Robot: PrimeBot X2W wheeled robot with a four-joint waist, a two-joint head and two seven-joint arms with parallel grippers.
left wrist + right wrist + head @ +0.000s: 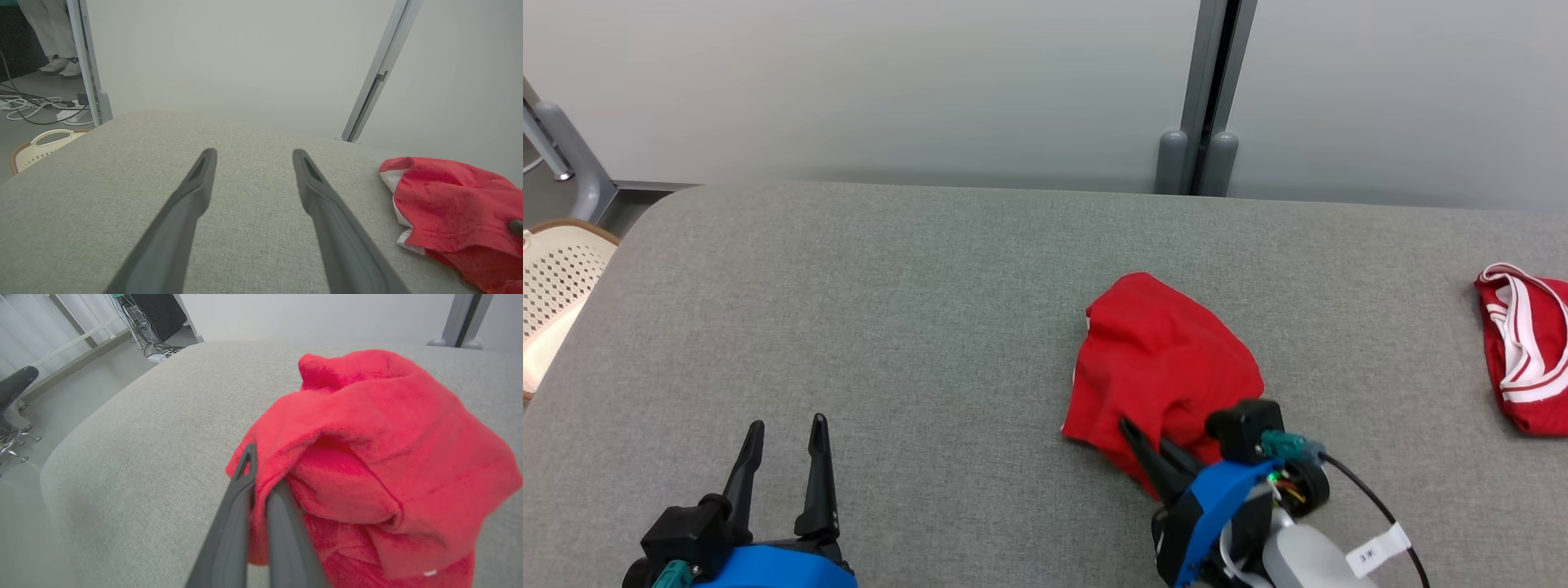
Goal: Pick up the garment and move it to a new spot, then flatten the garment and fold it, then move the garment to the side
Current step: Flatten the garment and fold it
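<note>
The red garment [1164,367] lies crumpled in a heap on the grey cloth-covered table [890,327], right of the middle and toward the near side. The right end effector [1145,445] has its two fingers pressed together on the heap's near left edge, with a fold of red cloth pinched between them (the right wrist view shows cloth bulging on either side of the fingers). The left end effector [788,423] is over the table's near left part, fingers spread apart with nothing between them, well apart from the garment.

A second piece of clothing [1523,351], red with white stripes, lies at the table's right edge, well apart from the heap. A pale perforated basket [556,278] stands on the floor beside the table's left end. Behind the table a grey post [1213,90] rises against the pale wall.

A black cable [1372,500] loops from the right wrist and carries a white tag [1376,553]; its dark marks are too small to read. The left wrist view shows a white strip edging the garment, and on the floor beyond the table, loose cords [32,106] and a person's pale shoes [61,67]. A dark chair [14,388] stands off to one side in the right wrist view.
</note>
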